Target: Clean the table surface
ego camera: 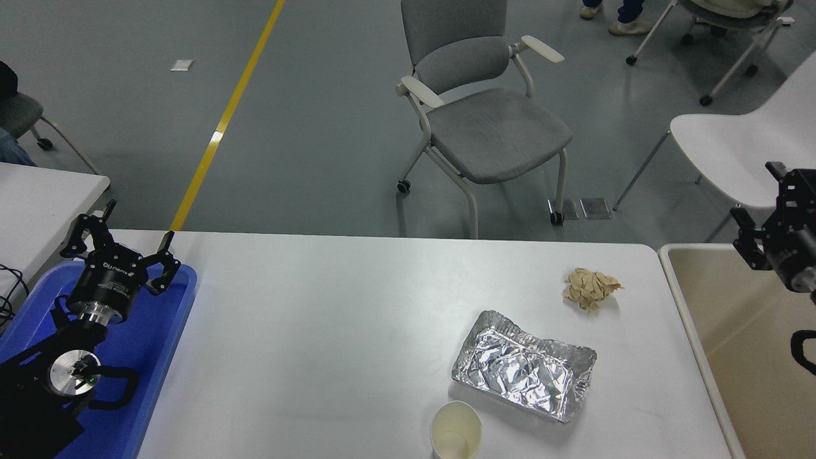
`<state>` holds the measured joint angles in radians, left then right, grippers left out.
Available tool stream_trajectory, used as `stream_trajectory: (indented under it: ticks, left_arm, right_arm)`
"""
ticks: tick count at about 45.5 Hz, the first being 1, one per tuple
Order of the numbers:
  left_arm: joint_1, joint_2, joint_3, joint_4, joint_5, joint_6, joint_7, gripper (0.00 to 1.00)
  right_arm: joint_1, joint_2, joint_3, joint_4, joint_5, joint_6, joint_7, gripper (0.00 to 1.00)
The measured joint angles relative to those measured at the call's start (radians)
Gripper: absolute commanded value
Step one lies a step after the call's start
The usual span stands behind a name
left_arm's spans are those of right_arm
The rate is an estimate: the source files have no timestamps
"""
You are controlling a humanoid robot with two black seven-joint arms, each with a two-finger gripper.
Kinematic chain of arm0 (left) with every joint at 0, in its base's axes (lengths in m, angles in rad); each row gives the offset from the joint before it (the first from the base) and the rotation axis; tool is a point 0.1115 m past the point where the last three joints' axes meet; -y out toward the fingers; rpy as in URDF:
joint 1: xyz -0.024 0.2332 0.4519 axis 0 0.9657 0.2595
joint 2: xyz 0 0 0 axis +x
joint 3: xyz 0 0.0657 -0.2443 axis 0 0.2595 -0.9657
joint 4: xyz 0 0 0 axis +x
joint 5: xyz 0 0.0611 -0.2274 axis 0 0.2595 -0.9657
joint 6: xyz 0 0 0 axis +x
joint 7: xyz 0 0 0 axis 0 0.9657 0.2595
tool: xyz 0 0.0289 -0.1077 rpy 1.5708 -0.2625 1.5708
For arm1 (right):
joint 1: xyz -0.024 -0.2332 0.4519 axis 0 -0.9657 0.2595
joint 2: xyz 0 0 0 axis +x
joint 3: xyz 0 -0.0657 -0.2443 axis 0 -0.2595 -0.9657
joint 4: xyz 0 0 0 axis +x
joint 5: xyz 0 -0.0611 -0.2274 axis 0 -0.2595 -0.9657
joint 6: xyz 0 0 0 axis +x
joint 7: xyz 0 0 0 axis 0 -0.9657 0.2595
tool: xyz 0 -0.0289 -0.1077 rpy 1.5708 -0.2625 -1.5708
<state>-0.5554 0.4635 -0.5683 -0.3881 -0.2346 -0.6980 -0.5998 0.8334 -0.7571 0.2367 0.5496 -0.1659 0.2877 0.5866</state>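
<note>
The table surface (331, 331) is a wide white top with three bits of litter on its right half. A crumpled brown paper ball (591, 288) lies near the far right corner. A crinkled foil pouch (524, 364) sits in front of it, and an empty paper cup (455, 431) stands upright at the near edge. My right gripper (757, 191) hangs open and empty at the right edge, above the beige bin (677, 280) and well right of the paper ball. My left gripper (121, 237) is parked open over the blue tray (159, 344).
A grey armchair (484, 121) and a white chair (746, 153) stand beyond the table's far edge. A smaller white table (44, 197) is at the left. A person's feet (621, 19) show at the top.
</note>
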Motion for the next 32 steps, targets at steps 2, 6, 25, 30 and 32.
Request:
stream_trajectory:
  ticks: [2,6,25,30,32]
  left_arm:
    - [0.000,0.000,0.000,0.000,0.000,0.000,0.000,1.00]
    - [0.000,0.000,0.000,0.000,0.000,0.000,0.000,1.00]
    - [0.000,0.000,0.000,0.000,0.000,0.000,0.000,1.00]
    - [0.000,0.000,0.000,0.000,0.000,0.000,0.000,1.00]
    - [0.000,0.000,0.000,0.000,0.000,0.000,0.000,1.00]
  right_arm:
    - [0.034,-0.019,-0.047,0.002,-0.015,0.024,0.000,0.99]
    - [0.098,-0.046,-0.121,0.006,-0.061,0.069,-0.001,0.99]
    - [0.464,-0.119,-0.332,0.174,-0.553,0.219,0.001,0.99]
    - [0.562,-0.089,-0.378,0.251,-0.703,0.231,0.001,0.99]
    - [0.593,-0.072,-0.395,0.272,-0.746,0.234,0.001,0.99]
